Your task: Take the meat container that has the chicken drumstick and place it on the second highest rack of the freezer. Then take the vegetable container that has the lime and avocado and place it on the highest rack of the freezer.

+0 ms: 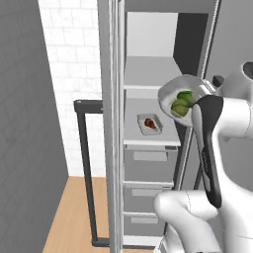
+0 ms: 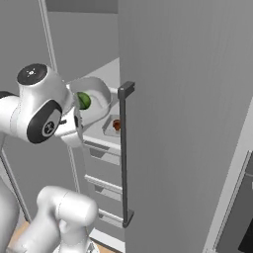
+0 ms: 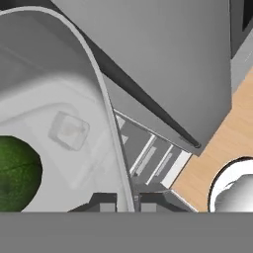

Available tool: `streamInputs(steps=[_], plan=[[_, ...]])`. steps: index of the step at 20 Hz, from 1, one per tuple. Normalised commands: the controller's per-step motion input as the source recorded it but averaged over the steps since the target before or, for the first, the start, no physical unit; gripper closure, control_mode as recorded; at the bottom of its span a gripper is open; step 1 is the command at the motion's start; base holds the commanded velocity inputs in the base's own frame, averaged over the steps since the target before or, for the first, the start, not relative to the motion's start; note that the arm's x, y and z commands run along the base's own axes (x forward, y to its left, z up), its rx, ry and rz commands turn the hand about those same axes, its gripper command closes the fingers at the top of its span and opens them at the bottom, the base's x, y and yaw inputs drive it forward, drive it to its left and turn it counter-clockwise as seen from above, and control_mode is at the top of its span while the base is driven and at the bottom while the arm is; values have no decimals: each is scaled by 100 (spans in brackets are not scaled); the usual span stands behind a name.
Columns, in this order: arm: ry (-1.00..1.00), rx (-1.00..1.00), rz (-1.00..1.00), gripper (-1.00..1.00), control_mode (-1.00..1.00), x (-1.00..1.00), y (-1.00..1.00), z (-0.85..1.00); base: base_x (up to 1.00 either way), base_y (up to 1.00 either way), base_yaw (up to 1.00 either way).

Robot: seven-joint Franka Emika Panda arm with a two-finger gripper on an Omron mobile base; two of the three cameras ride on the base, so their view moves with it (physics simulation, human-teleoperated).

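We see the freezer (image 1: 148, 148), a tall narrow grey cabinet with smooth flat walls, standing open. Its door (image 2: 188, 123) is a big plain grey slab with a long dark bar handle (image 2: 123, 158) that runs straight down it. Inside there are flat pale grey shelf plates and, under them, grey drawers (image 1: 148, 163) with shallow rectangular fronts. To the left there is a white tiled wall (image 1: 74, 74) and below it a wooden floor (image 1: 74, 217).

The white arm (image 1: 222, 123), glossy with dark joints, holds up a pale grey bowl (image 1: 180, 91) in front of the highest rack (image 1: 148, 86). The bowl is round with a thin raised rim, and it is tilted toward the camera. In it lie the avocado (image 1: 186, 98), dark green and oval, and the lime (image 1: 181, 108), smaller and yellow-green, touching each other.

In the hand view the claw (image 3: 124, 201) is clenched on the thin rim of the bowl, one dark finger (image 3: 104, 201) on each side of it.

On the second highest rack (image 1: 148, 138) stands a small flat rectangular tray (image 1: 149, 124) with the chicken drumstick (image 1: 150, 123), glossy and reddish-brown, lying in it.
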Motion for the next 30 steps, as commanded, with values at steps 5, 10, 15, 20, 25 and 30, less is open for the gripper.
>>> streamInputs(steps=[5, 10, 15, 20, 25, 30], plan=[[-14, 8, -22, 100, -100, 58, 34, 8, 0, 0, 0], [-19, 0, -15, 100, -100, 56, 33, 11, 0, 0, 0], [1, 6, -14, 100, -100, 92, 2, 16, 0, 0, 0], [6, 9, -3, 100, -100, 99, 0, 19, 0, 0, 0], [9, 7, -2, 100, -100, 87, 0, 29, 0, 0, 0], [8, 4, -1, 100, -100, 81, -10, 7, 0, 0, 0]])
